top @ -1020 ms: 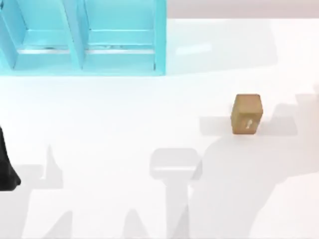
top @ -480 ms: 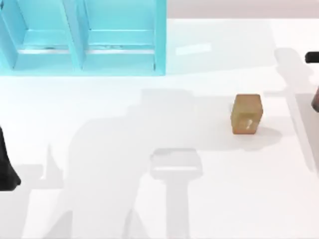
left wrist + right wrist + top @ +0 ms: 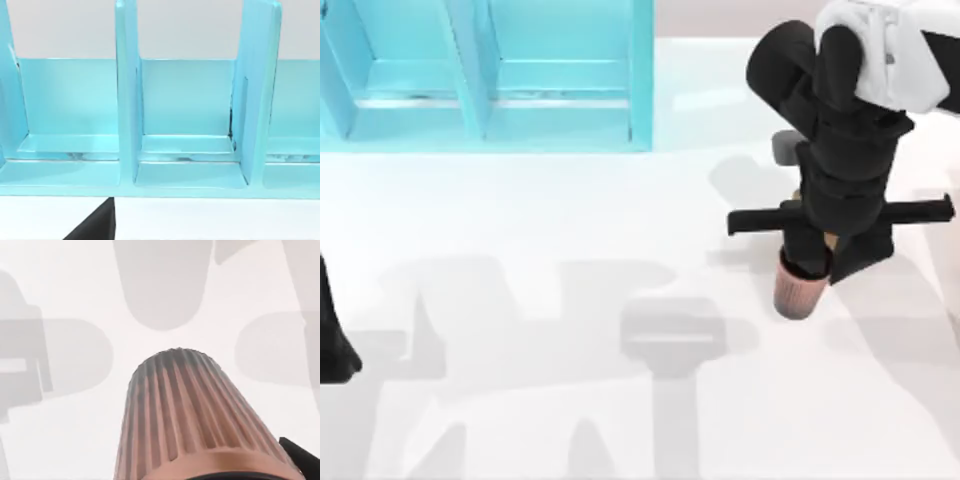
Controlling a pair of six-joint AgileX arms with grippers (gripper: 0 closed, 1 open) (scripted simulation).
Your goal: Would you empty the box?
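My right arm reaches down over the right half of the table, and its gripper [image 3: 807, 262] is shut on a copper-pink ribbed cup [image 3: 794, 289]. The cup sticks out below the gripper, tilted toward the table's front. In the right wrist view the ribbed cup [image 3: 190, 415] looms close above the white table, with a black fingertip [image 3: 301, 454] beside its rim. The box is hidden under the right arm. My left arm [image 3: 332, 340] is parked at the left edge of the table.
A light-blue rack [image 3: 560, 80] with upright dividers stands at the back left; the left wrist view faces its compartments [image 3: 185, 150]. The white table [image 3: 570, 250] carries only shadows across its middle and front.
The right arm has swung in from the right edge and now covers the spot where the brown box stood. A ribbed cup now hangs from its gripper. The left arm has not moved.
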